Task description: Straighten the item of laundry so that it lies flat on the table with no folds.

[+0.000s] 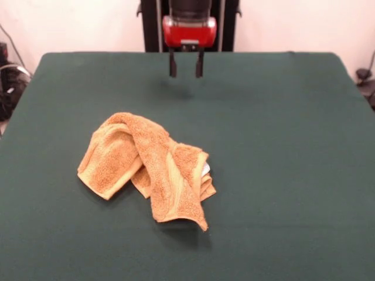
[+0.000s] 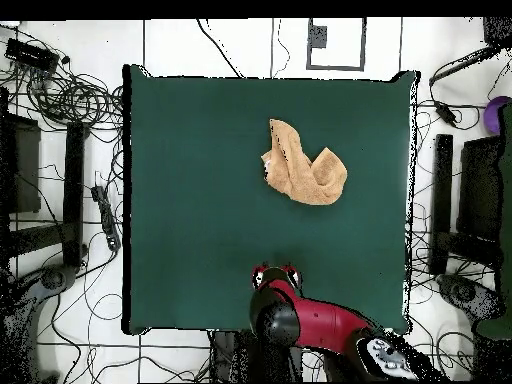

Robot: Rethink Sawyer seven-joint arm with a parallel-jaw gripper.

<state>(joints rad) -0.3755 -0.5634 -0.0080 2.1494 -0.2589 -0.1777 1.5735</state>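
The orange-tan towel (image 1: 149, 167) lies crumpled and folded over itself on the dark green table (image 1: 281, 134), a little left of centre in the front view. A small white tag (image 1: 206, 170) peeks out at its right side. In the overhead view the towel (image 2: 305, 165) sits in the upper middle of the table (image 2: 190, 200). My gripper (image 1: 186, 71) hangs above the table's far side, well away from the towel, open and empty with its two black fingers (image 1: 173, 65) apart. It also shows near the table's bottom edge in the overhead view (image 2: 276, 272).
The red and black arm (image 2: 320, 325) reaches in from the base at the overhead view's bottom. Cables and stands (image 2: 60, 100) crowd the floor around the table. Dark gear (image 1: 9, 82) sits off the table's left edge in the front view.
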